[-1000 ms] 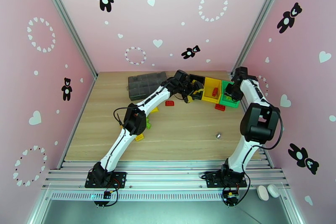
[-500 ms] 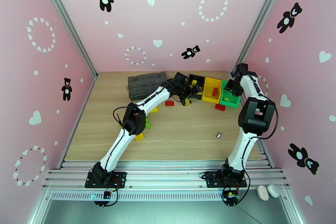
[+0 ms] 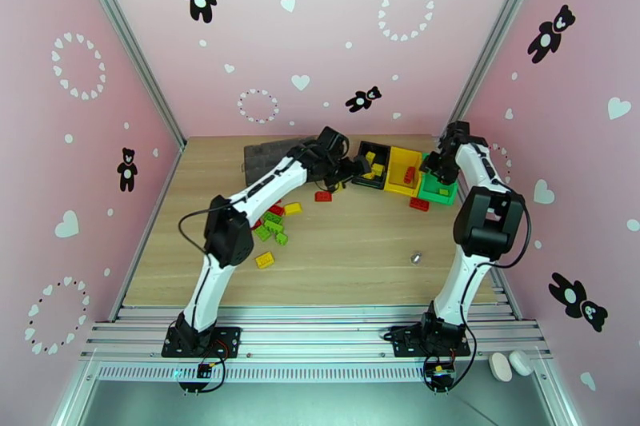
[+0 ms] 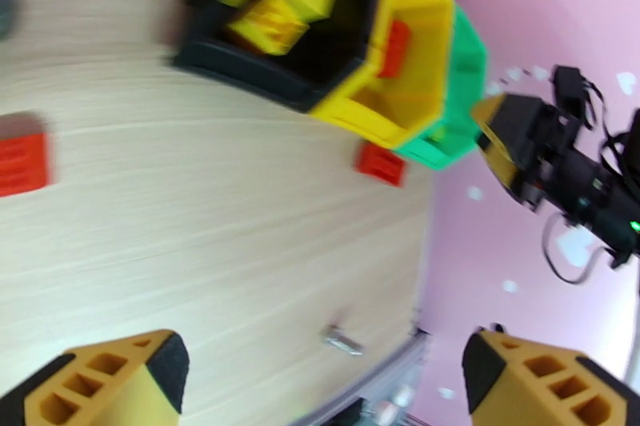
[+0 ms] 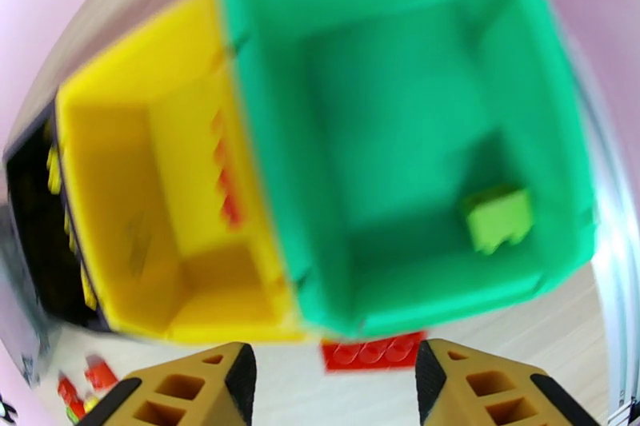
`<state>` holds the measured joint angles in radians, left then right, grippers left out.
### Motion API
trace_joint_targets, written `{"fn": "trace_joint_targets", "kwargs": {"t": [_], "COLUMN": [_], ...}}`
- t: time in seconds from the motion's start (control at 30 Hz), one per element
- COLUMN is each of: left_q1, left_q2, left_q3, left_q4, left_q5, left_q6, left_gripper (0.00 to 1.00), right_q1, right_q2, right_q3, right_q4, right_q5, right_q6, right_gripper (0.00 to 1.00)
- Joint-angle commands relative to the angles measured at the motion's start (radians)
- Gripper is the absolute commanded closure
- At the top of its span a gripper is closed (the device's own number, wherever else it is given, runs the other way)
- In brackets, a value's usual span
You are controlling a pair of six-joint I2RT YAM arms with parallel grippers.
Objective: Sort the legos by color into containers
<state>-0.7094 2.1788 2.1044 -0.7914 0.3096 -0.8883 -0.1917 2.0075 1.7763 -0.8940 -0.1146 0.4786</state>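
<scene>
Far left of the yellow bin (image 3: 398, 186), at the back of the desk (image 3: 360, 236), lies a grey box (image 3: 260, 156), partly under the left arm. Also left of the yellow bin, but nearer the arms, sits a heap of loose legos (image 3: 274, 222) in red, yellow and green. One yellow lego (image 3: 265, 260) lies a little apart from the heap. A single red lego (image 3: 323, 196) lies between the heap and the yellow bin. The left fingers (image 3: 362, 169) are near the black bin (image 4: 240, 72), which touches the yellow bin's left side. The left wrist view shows these fingers spread wide apart. Yellow bricks (image 4: 276, 8) lie in the black bin. Inside the yellow bin a red brick (image 5: 230, 180) leans on the wall. Just in front of the yellow bin's right corner, a flat red piece (image 3: 418, 204) lies on the desk. The green bin (image 5: 384, 100) touches the yellow bin's right side and holds one lime lego (image 5: 500, 216). The right fingers (image 3: 439, 172) hover over it, spread apart. Well in front of the yellow bin sits a small shiny bit (image 3: 416, 258).
</scene>
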Motion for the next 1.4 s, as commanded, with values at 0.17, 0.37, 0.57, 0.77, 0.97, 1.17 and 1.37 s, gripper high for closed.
{"fn": "trace_joint_targets", "kwargs": {"t": [0.17, 0.37, 0.57, 0.77, 0.97, 1.17, 1.37], "left_q1": [0.008, 0.008, -0.007, -0.037, -0.046, -0.044, -0.004], "left_q2": [-0.278, -0.451, -0.577, -0.680, -0.778, -0.744, -0.709], "left_q3": [-0.370, -0.635, -0.827, -1.013, -1.159, -1.206, -1.235], "left_q4": [-0.144, -0.168, -0.229, -0.240, -0.209, -0.080, -0.022], "left_q5": [-0.328, -0.413, -0.443, -0.437, -0.443, -0.383, -0.350], "left_q6": [0.008, -0.085, -0.179, -0.283, -0.349, -0.347, -0.340], "left_gripper": [0.06, 0.06, 0.07, 0.08, 0.07, 0.07, 0.08], "right_q1": [0.200, 0.407, 0.610, 0.758, 0.855, 0.871, 0.870], "right_q2": [-0.175, -0.204, -0.202, -0.204, -0.206, -0.214, -0.213], "right_q3": [-0.169, -0.246, -0.288, -0.317, -0.350, -0.367, -0.354], "right_q4": [0.011, 0.004, 0.003, 0.010, 0.020, 0.019, -0.002], "right_q5": [-0.063, -0.076, -0.050, -0.030, -0.022, -0.019, -0.012], "right_q6": [-0.012, -0.023, -0.011, -0.008, 0.009, 0.017, 0.003], "right_gripper": [0.41, 0.40, 0.40, 0.38, 0.36, 0.36, 0.36]}}
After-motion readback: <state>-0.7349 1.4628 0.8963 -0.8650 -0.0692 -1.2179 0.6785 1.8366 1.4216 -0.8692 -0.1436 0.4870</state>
